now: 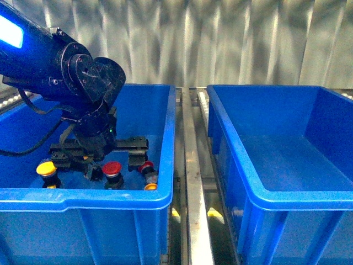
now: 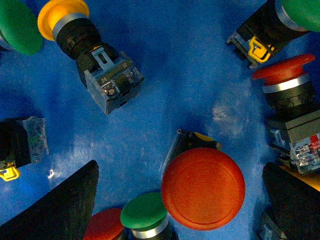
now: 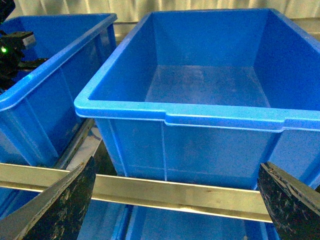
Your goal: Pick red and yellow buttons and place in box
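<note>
Left gripper [image 2: 180, 167] hangs inside the left bin [image 1: 83, 197], jaws spread wide and holding nothing. Directly below, between its fingers, a red button [image 2: 202, 187] stands cap-up, stem pointing away from the wrist. A yellow button [image 2: 62, 17] and green buttons [image 2: 145, 210] lie scattered on the smooth blue floor. The right gripper [image 3: 177, 192], also spread and empty, hovers by the empty box [image 1: 298, 199]. A ribbed metal wall [image 1: 220, 38] stands behind.

Dim, bluish, grainy — pale sheen on the box [image 1: 287, 160] floor, glare along the rail [image 1: 197, 221]
</note>
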`<state>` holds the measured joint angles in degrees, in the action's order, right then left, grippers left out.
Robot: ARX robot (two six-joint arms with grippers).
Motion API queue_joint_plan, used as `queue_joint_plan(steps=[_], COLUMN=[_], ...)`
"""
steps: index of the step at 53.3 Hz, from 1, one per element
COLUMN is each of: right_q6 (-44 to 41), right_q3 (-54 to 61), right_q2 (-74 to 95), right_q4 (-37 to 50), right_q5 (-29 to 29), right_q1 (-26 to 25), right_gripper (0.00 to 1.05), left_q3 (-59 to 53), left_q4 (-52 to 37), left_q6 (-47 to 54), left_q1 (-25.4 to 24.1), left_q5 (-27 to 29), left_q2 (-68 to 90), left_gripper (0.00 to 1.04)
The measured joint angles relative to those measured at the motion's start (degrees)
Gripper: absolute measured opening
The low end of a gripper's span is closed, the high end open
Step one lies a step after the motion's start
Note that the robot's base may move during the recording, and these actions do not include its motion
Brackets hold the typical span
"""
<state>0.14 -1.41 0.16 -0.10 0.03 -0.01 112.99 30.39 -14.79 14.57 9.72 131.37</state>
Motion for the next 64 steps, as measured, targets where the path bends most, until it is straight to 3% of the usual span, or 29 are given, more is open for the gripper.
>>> queue_joint_plan(steps=[21, 40, 52, 64], right_q6=[0.00, 0.00, 0.00, 0.00], right_q3=[-0.02, -0.02, -0.02, -0.02], right_q2=[0.00, 0.00, 0.00, 0.00], right_q4=[0.00, 0.00, 0.00, 0.00], right_q5=[0.00, 0.00, -0.02, 0.00], right_q1=[0.00, 0.00, 0.00, 0.00], right_gripper=[0.98, 0.98, 0.98, 0.98], left_q3=[3.39, 1.73, -12.63, -30.95], left_q4=[2.38, 0.98, -6.78, -15.56], left_q6=[-0.02, -0.04, -0.59, -0.98], left_q1=[0.13, 0.04, -1.86, -8.46], left_q5=[0.39, 0.57, -2.23, -7.08], left_q2=[1.77, 1.11, -10.56, -34.10], left_gripper=[0.38, 0.35, 0.35, 0.35])
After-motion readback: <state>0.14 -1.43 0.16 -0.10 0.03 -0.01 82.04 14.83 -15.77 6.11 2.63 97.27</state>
